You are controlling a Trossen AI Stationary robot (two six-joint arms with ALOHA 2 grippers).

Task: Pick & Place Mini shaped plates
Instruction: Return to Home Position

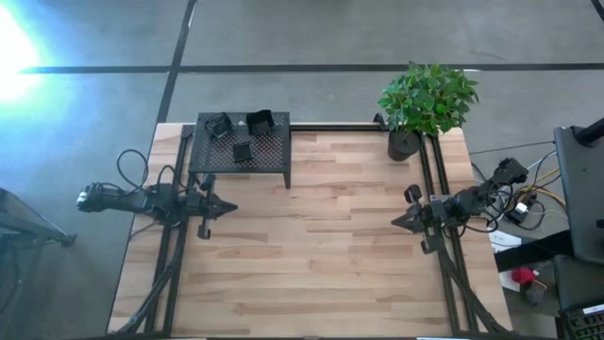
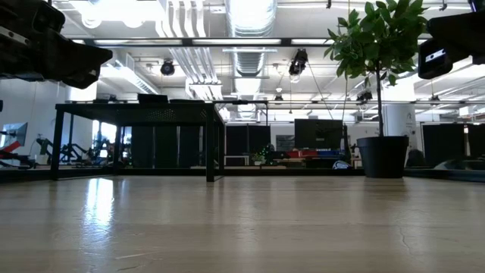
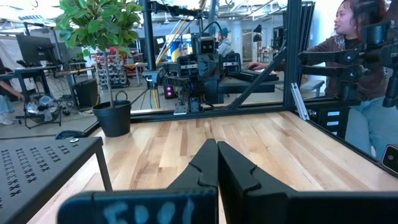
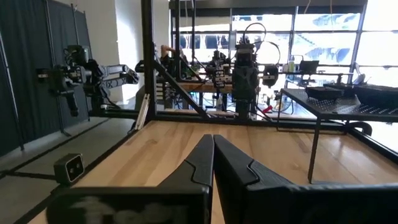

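You see the mini shaped plates (image 1: pixel 242 151) gathered in stacks on the perforated stand (image 1: pixel 274 159) at the far left of the table (image 1: pixel 321 255), the sorting apparently finished, while the left gripper (image 1: pixel 229 205) and right gripper (image 1: pixel 396 221) hover at opposite sides, fingers together, empty.

No legible text, pale scrawl on left wrist mount (image 3: pixel 155 210) unreadable

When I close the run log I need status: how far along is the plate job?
Done, apparently: the mini shaped plates sit in three groups on the perforated stand; none shows on the table. In hand: nothing; left end effector and right end effector are shut, empty, at the table's sides. Left: seemingly nothing.
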